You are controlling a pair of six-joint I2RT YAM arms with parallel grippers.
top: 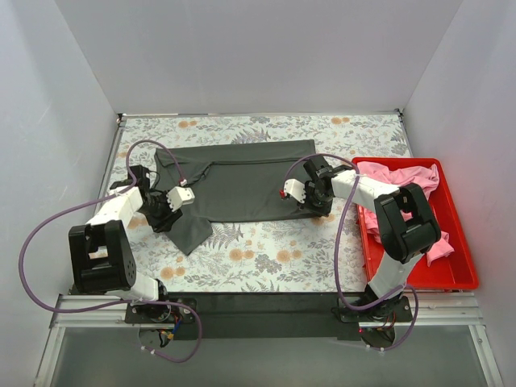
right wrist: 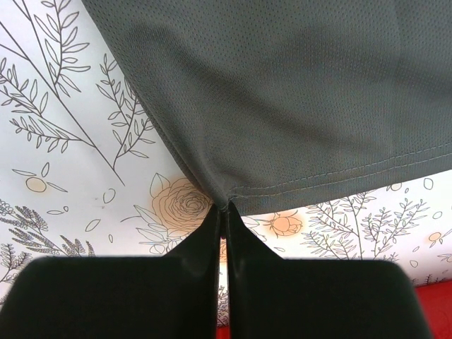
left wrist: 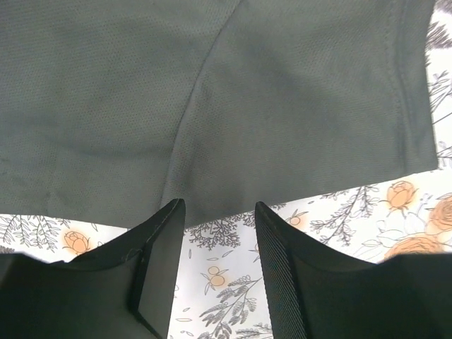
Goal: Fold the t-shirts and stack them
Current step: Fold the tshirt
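A large dark charcoal t-shirt [top: 242, 179] lies spread flat on the floral table cloth. My left gripper [top: 169, 218] is at its lower left, near the sleeve [top: 192, 232]. In the left wrist view the gripper [left wrist: 217, 208] is open and empty, with the shirt's edge [left wrist: 233, 127] just ahead of the fingertips. My right gripper [top: 309, 208] is at the shirt's lower right corner. In the right wrist view the gripper [right wrist: 224, 208] is shut on the hemmed corner of the shirt [right wrist: 296, 92]. Pink t-shirts [top: 401, 179] lie crumpled in the tray.
A red plastic tray [top: 461, 278] stands at the right edge of the table. The floral table cloth [top: 258, 258] covers the table. Grey walls close in the back and both sides. Purple cables loop from both arms.
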